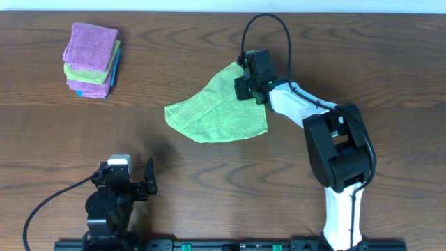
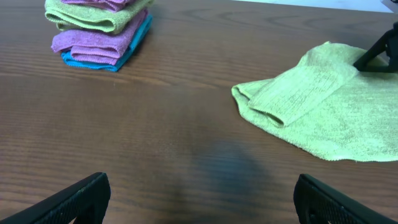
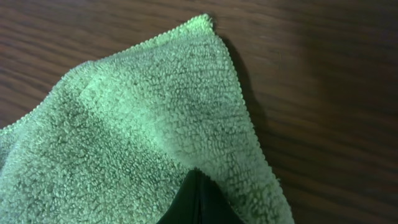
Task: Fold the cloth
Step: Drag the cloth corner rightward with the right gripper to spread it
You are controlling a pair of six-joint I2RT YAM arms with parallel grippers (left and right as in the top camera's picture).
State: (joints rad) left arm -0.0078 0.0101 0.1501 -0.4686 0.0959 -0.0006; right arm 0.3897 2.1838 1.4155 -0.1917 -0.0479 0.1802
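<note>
One green cloth is seen lying near the middle of the desk, partly doubled over at its left end. Its far right corner is pinched in the closed right tool. The left tool is held wide open and empty, well apart from it. A stack of folded cloths is noted at far left.

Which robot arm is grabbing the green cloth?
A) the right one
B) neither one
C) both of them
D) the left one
A: the right tool is pinched shut on a corner of the green cloth, while the left tool sits open, well apart from it.
</note>
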